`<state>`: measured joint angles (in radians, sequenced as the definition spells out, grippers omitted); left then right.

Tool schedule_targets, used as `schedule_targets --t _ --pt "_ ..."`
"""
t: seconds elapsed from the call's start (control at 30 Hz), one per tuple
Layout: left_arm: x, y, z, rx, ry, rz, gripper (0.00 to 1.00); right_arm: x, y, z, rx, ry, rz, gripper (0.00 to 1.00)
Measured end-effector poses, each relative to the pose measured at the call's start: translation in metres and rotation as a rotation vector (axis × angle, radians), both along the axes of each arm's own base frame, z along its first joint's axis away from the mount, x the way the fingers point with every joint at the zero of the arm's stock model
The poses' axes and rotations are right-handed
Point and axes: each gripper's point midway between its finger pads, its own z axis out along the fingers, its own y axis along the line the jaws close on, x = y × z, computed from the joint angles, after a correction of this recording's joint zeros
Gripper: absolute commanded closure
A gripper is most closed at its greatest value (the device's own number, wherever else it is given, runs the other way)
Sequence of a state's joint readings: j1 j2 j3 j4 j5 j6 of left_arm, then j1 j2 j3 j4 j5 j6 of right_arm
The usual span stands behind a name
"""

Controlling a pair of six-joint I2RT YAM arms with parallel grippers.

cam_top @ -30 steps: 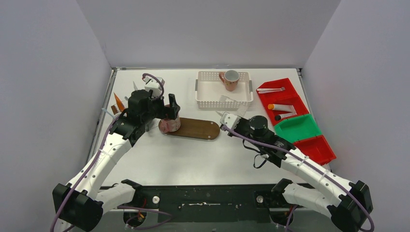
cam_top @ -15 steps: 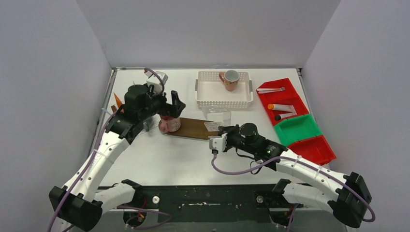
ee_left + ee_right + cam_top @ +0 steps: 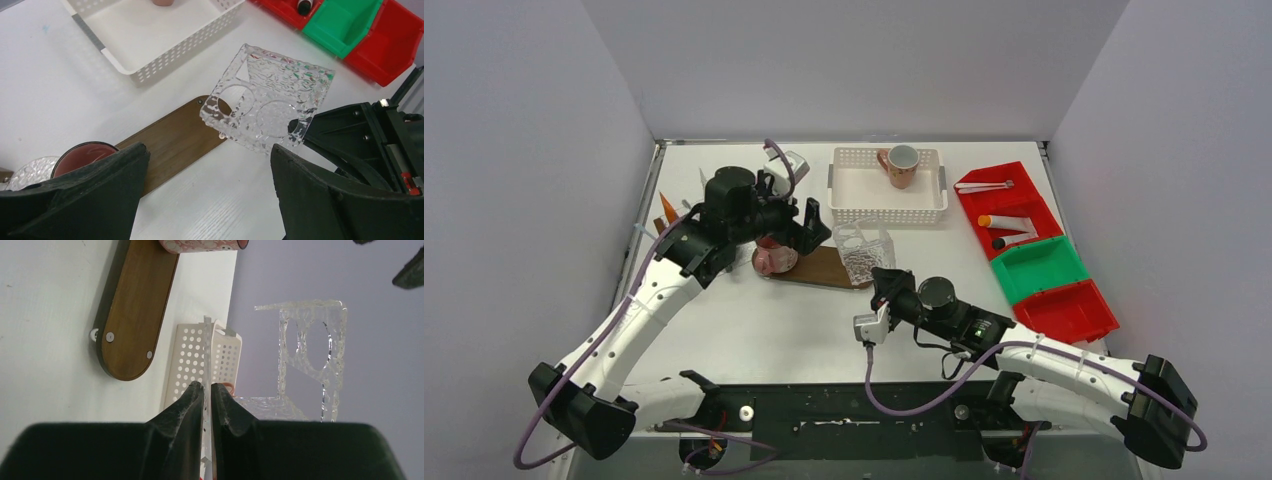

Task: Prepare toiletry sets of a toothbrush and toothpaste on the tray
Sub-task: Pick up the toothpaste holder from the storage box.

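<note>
A pink patterned mug [image 3: 774, 259] with a red inside stands on the left end of the brown wooden tray [image 3: 824, 270]. My left gripper [image 3: 800, 226] is open and empty, hovering just right of and above that mug; the mug [image 3: 82, 156] and the tray [image 3: 175, 142] show in its wrist view. My right gripper [image 3: 886, 287] is shut on the edge of a clear acrylic holder [image 3: 863, 251] with round holes and holds it over the tray's right end. The holder also shows in the left wrist view [image 3: 270, 112] and in the right wrist view [image 3: 310, 355].
A white basket [image 3: 854, 205] at the back holds a pinkish mug [image 3: 902, 165]. Red bins [image 3: 1024, 205] at the right hold a toothbrush [image 3: 984, 186] and tubes [image 3: 1009, 221]; a green bin [image 3: 1039, 265] sits between them. A pointed orange thing [image 3: 669, 210] lies at the far left.
My right gripper has carried the clear holder left and nearer, tilting it up over the tray's right end. My left gripper has moved right, away from the mug, staying open.
</note>
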<state>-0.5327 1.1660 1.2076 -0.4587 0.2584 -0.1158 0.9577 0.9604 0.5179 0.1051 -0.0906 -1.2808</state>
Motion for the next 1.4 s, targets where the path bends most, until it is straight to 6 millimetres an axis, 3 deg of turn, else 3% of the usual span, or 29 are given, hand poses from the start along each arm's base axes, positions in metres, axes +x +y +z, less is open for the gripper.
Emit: schedule_targets --t 0.2,0.43,0.63,0.83,1.27,1.4 --pt "-0.012 -0.024 -0.001 0.047 0.006 -0.119 0.22 -0.007 0.004 -0.002 -0.036 -0.083 0.046 1.00" --pt "-0.025 -0.042 -0.017 0.107 0.047 -0.222 0.35 -0.015 0.007 -0.004 -0.077 -0.174 0.088 1.00" --pt "-0.032 -0.050 -0.032 0.157 0.079 -0.269 0.44 -0.019 0.011 0.004 -0.077 -0.241 0.112 1.00" --pt "-0.033 -0.052 -0.040 0.194 0.092 -0.293 0.55 -0.024 0.011 -0.003 -0.096 -0.253 0.127 1.00" --pt "-0.042 -0.061 -0.059 0.222 0.151 -0.374 0.62 -0.025 0.010 -0.005 -0.102 -0.276 0.128 1.00" --pt "-0.047 -0.064 -0.064 0.217 0.177 -0.408 0.73 -0.026 0.011 -0.007 -0.103 -0.277 0.133 1.00"
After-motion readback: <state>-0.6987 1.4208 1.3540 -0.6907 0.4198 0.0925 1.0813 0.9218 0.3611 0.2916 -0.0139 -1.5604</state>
